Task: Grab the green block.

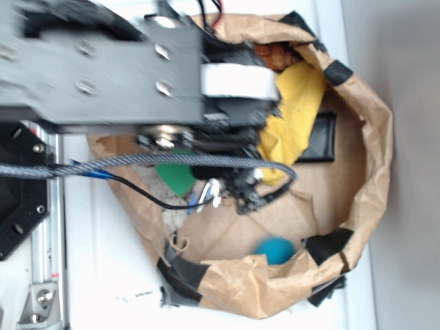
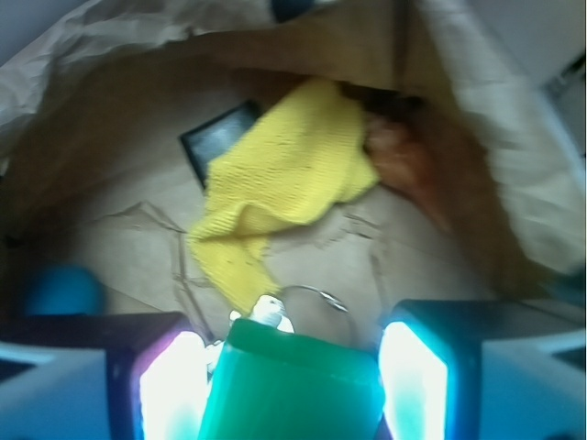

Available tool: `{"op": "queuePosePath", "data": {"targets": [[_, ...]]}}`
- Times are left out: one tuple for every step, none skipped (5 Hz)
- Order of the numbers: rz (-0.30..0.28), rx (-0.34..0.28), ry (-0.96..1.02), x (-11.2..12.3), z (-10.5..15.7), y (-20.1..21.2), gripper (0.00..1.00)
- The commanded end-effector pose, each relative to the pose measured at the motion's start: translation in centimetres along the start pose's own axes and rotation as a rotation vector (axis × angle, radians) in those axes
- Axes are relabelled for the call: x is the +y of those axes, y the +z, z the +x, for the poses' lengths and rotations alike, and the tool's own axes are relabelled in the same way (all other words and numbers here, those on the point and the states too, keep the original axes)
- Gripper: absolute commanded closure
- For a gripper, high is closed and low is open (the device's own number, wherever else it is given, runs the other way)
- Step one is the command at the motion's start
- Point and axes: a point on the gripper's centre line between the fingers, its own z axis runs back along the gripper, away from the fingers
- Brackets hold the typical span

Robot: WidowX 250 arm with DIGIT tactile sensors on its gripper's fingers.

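The green block point(image 2: 293, 385) is a smooth green slab with a darker top edge, lying between my two lit pads at the bottom of the wrist view. Both sides of it meet the pads point(image 2: 170, 385), so my gripper point(image 2: 293, 367) is shut on it. In the exterior view the green block point(image 1: 175, 175) shows partly under the black arm and cables, inside the brown paper bag point(image 1: 375, 151). There my gripper's fingers are mostly hidden by the arm. A teal-blue ball point(image 1: 275, 249) rests near the bag's near wall, apart from the gripper; the ball point(image 2: 60, 289) is blurred at the wrist view's left edge.
A yellow cloth point(image 2: 284, 174) lies crumpled ahead of the gripper, partly over a flat black item point(image 2: 218, 137). An orange-brown thing point(image 2: 404, 156) sits to the cloth's right. A thin metal ring point(image 2: 312, 293) lies just beyond the block. The bag's paper walls rise all around.
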Motion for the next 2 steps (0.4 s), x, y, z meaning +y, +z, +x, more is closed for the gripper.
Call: {"op": "queuePosePath", "data": {"targets": [[-0.055, -0.022, 0.166, 3.24, 2.12, 0.9, 1.0], [-0.012, -0.042, 0.141, 2.65, 1.92, 0.77, 1.0]]}}
